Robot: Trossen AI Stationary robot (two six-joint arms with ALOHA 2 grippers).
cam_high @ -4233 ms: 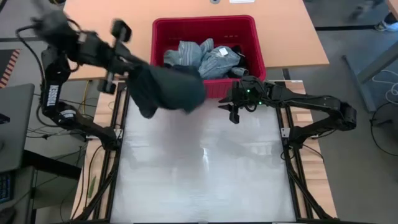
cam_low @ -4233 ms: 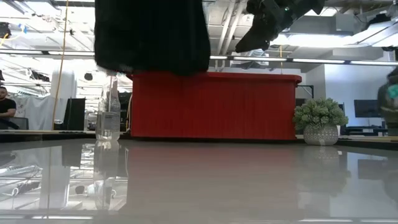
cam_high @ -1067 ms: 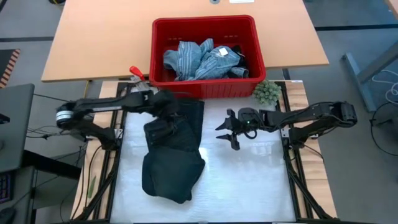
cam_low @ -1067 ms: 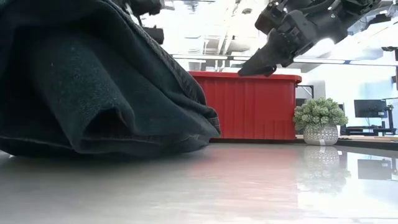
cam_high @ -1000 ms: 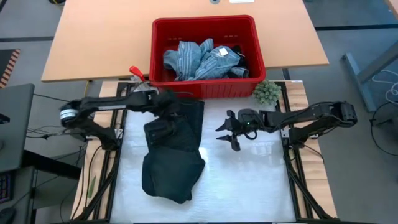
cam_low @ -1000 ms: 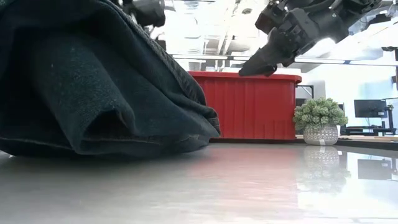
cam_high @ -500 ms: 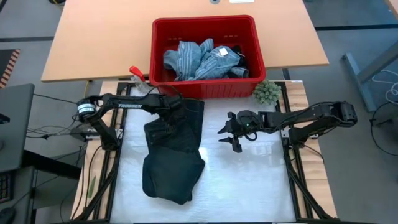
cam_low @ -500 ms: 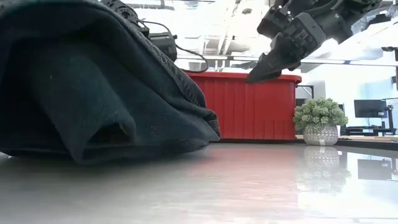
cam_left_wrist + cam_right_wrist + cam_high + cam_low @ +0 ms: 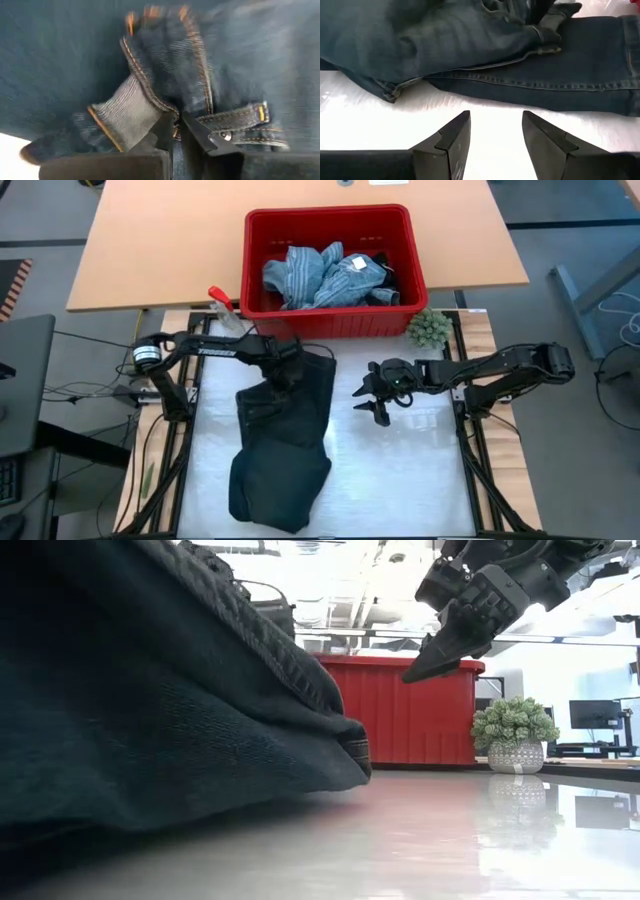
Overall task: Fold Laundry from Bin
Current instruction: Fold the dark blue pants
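The dark jeans (image 9: 280, 435) lie crumpled on the white table (image 9: 400, 480), at six o'clock from the red bin (image 9: 330, 220). The left gripper (image 9: 288, 366) pinches their waistband; at three o'clock, the right gripper (image 9: 372, 392) hovers with fingers parted.

Low view: dark garment (image 9: 150, 710) heaped on the worktop (image 9: 450, 840).
Behind it stands the red bin (image 9: 410, 710); the right claw (image 9: 440, 655) hangs above; a potted plant (image 9: 515, 737) sits beside the bin.
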